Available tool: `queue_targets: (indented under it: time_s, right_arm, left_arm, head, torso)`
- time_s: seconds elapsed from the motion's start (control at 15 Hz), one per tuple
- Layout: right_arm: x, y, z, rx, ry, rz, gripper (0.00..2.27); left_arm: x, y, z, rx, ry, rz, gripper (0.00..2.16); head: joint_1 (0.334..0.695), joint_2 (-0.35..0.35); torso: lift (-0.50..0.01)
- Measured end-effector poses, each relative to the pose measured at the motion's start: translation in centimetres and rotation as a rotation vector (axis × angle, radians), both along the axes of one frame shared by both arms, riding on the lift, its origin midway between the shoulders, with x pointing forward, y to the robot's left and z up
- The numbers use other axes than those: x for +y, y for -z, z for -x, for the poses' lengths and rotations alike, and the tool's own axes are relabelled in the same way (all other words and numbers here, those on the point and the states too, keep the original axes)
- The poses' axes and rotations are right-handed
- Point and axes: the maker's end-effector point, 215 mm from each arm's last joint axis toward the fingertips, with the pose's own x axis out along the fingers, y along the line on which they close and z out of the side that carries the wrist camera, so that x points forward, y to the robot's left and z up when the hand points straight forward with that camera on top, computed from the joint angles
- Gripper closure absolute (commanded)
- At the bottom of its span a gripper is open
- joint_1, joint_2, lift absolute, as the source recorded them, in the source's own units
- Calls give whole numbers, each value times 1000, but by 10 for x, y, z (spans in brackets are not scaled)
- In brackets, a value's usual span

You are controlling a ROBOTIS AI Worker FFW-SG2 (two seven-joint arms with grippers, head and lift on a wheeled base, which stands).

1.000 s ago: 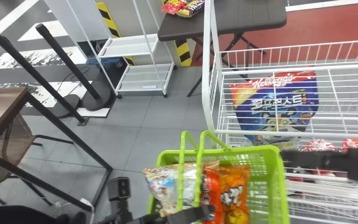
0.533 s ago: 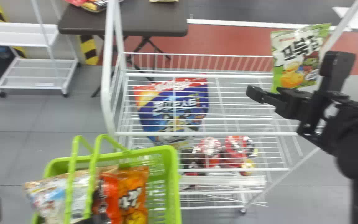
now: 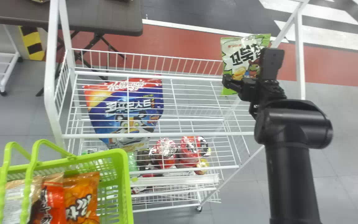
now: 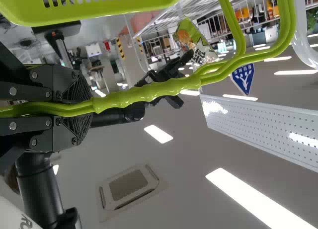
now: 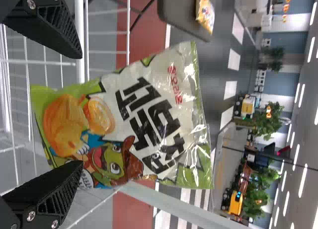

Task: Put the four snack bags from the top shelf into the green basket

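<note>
A green-and-white snack bag (image 3: 239, 53) stands at the right end of the rack's top shelf. My right gripper (image 3: 242, 84) is at its lower part, partly in front of it. In the right wrist view my right gripper (image 5: 82, 110) is open, fingers on either side of the bag's (image 5: 149, 114) lower end, one overlapping its corner; contact cannot be told. My left gripper (image 4: 89, 110) is shut on the green basket's handle (image 4: 149, 92). The green basket (image 3: 123, 174) holds a whitish bag (image 3: 16, 194), a red bag (image 3: 54, 196) and an orange bag (image 3: 84, 199).
Through the white wire rack (image 3: 182, 134) a large blue cereal bag (image 3: 129, 109) and red packages (image 3: 188, 151) show lower down. A white post (image 3: 299, 56) rises at the rack's right end. A dark table (image 3: 73, 15) stands behind.
The head view has swung right, so basket and rack sit farther left in it. The right arm has come into view from the right edge, its gripper now overlapping the green-and-white bag's lower part.
</note>
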Motion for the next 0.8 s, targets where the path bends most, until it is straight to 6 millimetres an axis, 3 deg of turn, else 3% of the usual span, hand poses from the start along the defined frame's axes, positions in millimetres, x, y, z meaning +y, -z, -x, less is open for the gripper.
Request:
queue_targets:
  time_s: [0.2, 0.33, 0.47, 0.6, 0.8]
  right_arm:
    - [3, 10, -25, 40, -14, 86, 147]
    - [0, 18, -36, 79, -6, 138, 900]
    - [-1, 29, -34, 132, 1, 153, 2186]
    - [-7, 39, -25, 165, 27, 159, 2260]
    - [-6, 35, -15, 137, 31, 163, 2260]
  left_arm:
    - [1, 0, 0, -2, -2, 0, 2148]
    - [4, 0, 0, 0, -9, -1, 2148]
    - [7, 1, 1, 3, -17, -2, 2148]
    - [8, 1, 0, 3, -19, -4, 2148]
    - [7, 1, -1, 1, -16, -4, 2148]
  head:
    - [695, -289]
    - [695, -282]
    - [695, -281]
    - [695, -290]
    - [695, -294]
  torso:
    - [0]
    - [0]
    - [0]
    - [0]
    - [0]
